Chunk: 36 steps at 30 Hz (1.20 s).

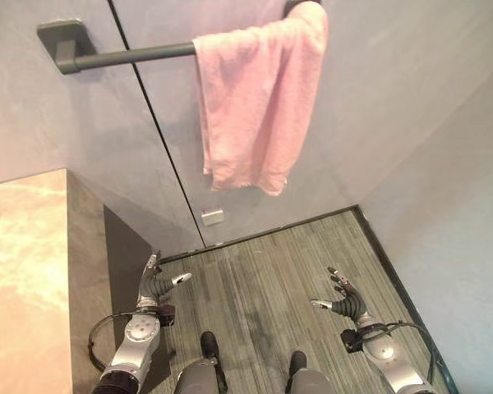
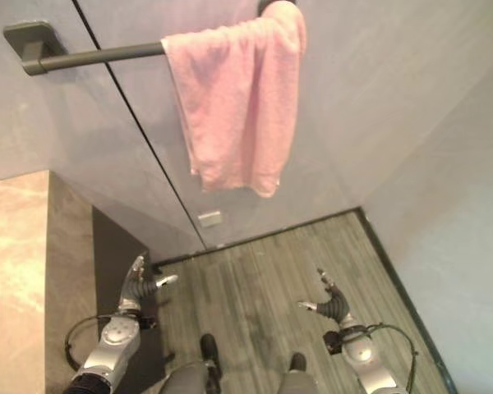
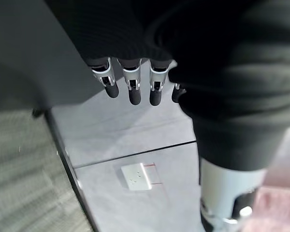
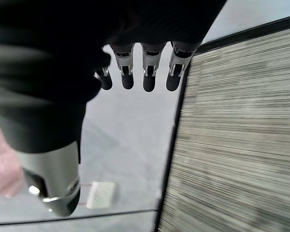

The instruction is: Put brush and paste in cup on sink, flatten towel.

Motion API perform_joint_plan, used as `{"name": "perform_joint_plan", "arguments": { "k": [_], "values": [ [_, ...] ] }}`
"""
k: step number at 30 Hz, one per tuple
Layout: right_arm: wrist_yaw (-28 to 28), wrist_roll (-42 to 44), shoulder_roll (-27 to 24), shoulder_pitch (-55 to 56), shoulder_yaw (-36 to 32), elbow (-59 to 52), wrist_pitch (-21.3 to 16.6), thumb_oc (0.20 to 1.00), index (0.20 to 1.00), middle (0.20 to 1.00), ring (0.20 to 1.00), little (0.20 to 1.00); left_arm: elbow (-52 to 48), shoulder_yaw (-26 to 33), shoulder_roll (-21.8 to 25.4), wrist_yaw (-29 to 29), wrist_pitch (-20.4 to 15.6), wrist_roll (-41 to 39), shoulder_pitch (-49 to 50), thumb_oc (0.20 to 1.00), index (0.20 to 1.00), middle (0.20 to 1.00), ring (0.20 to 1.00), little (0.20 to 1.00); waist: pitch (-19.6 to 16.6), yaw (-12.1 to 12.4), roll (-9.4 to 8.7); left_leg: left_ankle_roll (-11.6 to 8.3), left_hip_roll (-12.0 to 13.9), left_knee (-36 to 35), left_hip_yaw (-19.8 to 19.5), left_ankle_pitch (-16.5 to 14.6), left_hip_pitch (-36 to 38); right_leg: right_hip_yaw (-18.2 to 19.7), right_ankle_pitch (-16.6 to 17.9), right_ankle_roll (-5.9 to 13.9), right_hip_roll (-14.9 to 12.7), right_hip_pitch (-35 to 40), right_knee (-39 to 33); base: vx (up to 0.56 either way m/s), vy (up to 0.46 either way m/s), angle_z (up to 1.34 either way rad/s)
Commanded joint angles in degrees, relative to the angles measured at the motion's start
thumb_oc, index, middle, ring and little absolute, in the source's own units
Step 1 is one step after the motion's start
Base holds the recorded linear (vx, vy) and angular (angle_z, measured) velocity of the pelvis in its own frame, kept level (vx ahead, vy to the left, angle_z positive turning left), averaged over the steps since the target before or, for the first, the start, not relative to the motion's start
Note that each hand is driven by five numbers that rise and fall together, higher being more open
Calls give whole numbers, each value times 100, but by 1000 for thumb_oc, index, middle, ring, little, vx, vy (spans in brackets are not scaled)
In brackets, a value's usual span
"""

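Both hands hang low and empty: the left hand point(image 1: 158, 284) sits at the lower left of the head views beside the stone counter point(image 1: 25, 246), the right hand point(image 1: 343, 297) at the lower right over the striped floor point(image 1: 263, 271), and each wrist view shows its fingers point(image 3: 130, 87) straight and relaxed with nothing held. High in the upper middle of the frame, the pink towel point(image 1: 255, 98) hangs bunched over the right part of a dark wall rail point(image 1: 131, 54), whose long axis runs left to right across the wall. It lies well above and ahead of both hands, roughly between them. The right hand looks marginally better placed, since the cloth crowds the rail's right end; spreading it would probably mean drawing it leftward along the bar. A small white wall plate point(image 1: 213, 217) sits below the towel.
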Motion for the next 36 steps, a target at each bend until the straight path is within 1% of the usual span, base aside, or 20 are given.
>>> {"name": "perform_joint_plan", "arguments": {
  "k": [1,2,3,4,6,8,9,10,12,14,19,21,23,25,27,29,30,31,33,36],
  "values": [
    [-27,-105,-78,-75,-108,-437,-201,1000,1000,1000,1000,1000,-346,-153,165,-148,-214,372,139,1000,1000,1000,1000,1000,-45,-143,-10,-4,-106,121,-567,175,-256,746,567,106,727,161,844,358,259,34],
    [-9,-81,-76,-32,-128,-541,-230,1000,1000,1000,1000,1000,-245,-159,173,-139,-220,430,111,1000,1000,1000,1000,1000,-43,-154,-12,-9,-171,-17,-503,46,76,156,350,59,473,-102,406,359,257,38],
    [-8,-81,-77,-32,-130,-543,-229,1000,1000,1000,1000,1000,-244,-160,173,-139,-221,430,109,1000,1000,1000,1000,1000,-46,-161,2,-12,-158,-22,-514,57,69,139,370,52,488,-92,377,292,139,27],
    [-19,-53,-84,-15,-182,-580,-248,1000,1000,1000,1000,1000,-258,-180,158,-158,-219,432,98,1000,1000,1000,1000,1000,-76,-189,6,-47,-169,-62,-532,24,132,-148,333,54,358,1,-20,176,-29,26],
    [-30,11,-88,26,-260,-575,-273,1000,1000,1000,1000,1000,-197,-184,148,-171,-231,432,64,1000,1000,1000,1000,1000,-61,-292,-31,-102,-213,-97,-695,-60,285,-45,247,110,491,-152,-611,282,-62,32],
    [-34,136,-123,72,-411,-603,-321,1000,1000,1000,1000,1000,-124,-146,119,-176,-256,442,47,1000,1000,1000,1000,1000,-113,-378,-156,-197,-234,-87,-901,-219,496,318,496,276,569,-208,-1665,416,-159,49],
    [-47,148,-160,93,-487,-640,-333,1000,1000,1000,1000,1000,-145,-122,120,-183,-264,433,44,1000,1000,1000,1000,1000,-132,-398,-200,-226,-228,-105,-952,-261,591,359,590,318,578,-234,-1915,318,-132,38],
    [-46,149,-162,98,-489,-644,-331,1000,1000,1000,1000,1000,-147,-124,118,-184,-263,432,46,1000,1000,1000,1000,1000,-118,-402,-188,-230,-216,-106,-961,-270,612,344,594,317,589,-198,-1938,311,-157,43],
    [-10,233,-241,262,-733,-741,-355,1000,1000,1000,1000,1000,-145,-97,95,-204,-267,409,47,1000,1000,1000,1000,1000,-217,-441,-324,-287,-209,-35,-1186,-421,783,493,560,358,664,-97,-2048,339,-198,55],
    [71,370,-338,248,-782,-666,-357,1000,1000,1000,1000,1000,-88,-63,65,-219,-260,381,90,1000,1000,1000,1000,1000,-311,-429,-417,-346,-146,0,-1254,-466,847,575,508,278,791,77,-2067,249,-197,48],
    [335,732,-788,352,-1133,-1014,-483,1000,1000,1000,1000,1000,-274,148,87,-334,-254,211,239,1000,1000,1000,1000,1000,-509,-396,-442,-599,156,126,-1359,-369,909,237,287,111,998,384,-2177,228,-214,13],
    [404,1016,-875,361,-1293,-1180,-573,1000,1000,1000,1000,1000,-355,184,123,-336,-264,243,216,1000,1000,1000,1000,1000,-479,-422,-435,-740,256,540,-1328,-190,750,153,194,8,1054,476,-2161,165,-167,14],
    [552,1488,-983,349,-1514,-1525,-706,1000,1000,1000,1000,1000,-549,248,240,-306,-299,328,114,1000,1000,1000,1000,1000,-367,-419,-492,-859,275,1311,-1316,15,418,73,116,-108,1048,549,-2123,98,-160,32],
    [679,1740,-1129,352,-1645,-1727,-746,1000,1000,1000,1000,1000,-722,284,351,-341,-353,352,77,1000,1000,1000,1000,1000,-276,-413,-523,-878,260,1745,-1304,65,160,26,58,-177,1044,612,-2104,61,-105,28],
    [742,1900,-1158,408,-1734,-1781,-758,1000,1000,1000,1000,1000,-888,292,431,-356,-337,392,69,1000,1000,1000,1000,1000,-263,-429,-517,-851,374,1661,-1166,105,99,-28,13,-177,1035,635,-2087,51,-24,20],
    [931,2280,-1302,555,-1969,-1926,-770,1000,1000,1000,1000,1000,-1153,331,566,-475,-371,381,54,1000,1000,1000,1000,1000,-294,-460,-492,-815,662,861,-755,88,171,-133,-43,-86,972,739,-2160,102,93,31],
    [1033,2560,-1474,503,-2023,-1977,-848,1000,1000,1000,1000,1000,-1288,272,724,-461,-450,393,-23,1000,1000,1000,1000,1000,-336,-401,-376,-909,835,22,-811,479,59,-167,-46,27,940,772,-2219,135,143,47],
    [1232,2726,-1593,458,-2032,-2018,-760,1000,1000,1000,1000,1000,-1523,329,782,-542,-470,375,17,1000,1000,1000,1000,1000,-334,-405,-343,-892,812,-13,-889,338,193,-138,-104,53,912,773,-2163,121,160,47],
    [1321,2900,-1746,226,-1918,-1820,-719,1000,1000,1000,1000,1000,-1689,292,936,-638,-515,361,-16,1000,1000,1000,1000,1000,-383,-397,-252,-914,766,-178,-973,420,227,-109,-48,65,889,716,-2172,61,104,6],
    [1529,3160,-1916,72,-1799,-1733,-680,1000,1000,1000,1000,1000,-1957,265,1114,-884,-590,107,-103,1000,1000,1000,1000,1000,-451,-371,-234,-883,656,-438,-878,405,439,-61,64,114,821,747,-2273,96,108,-6]
  ]
}}
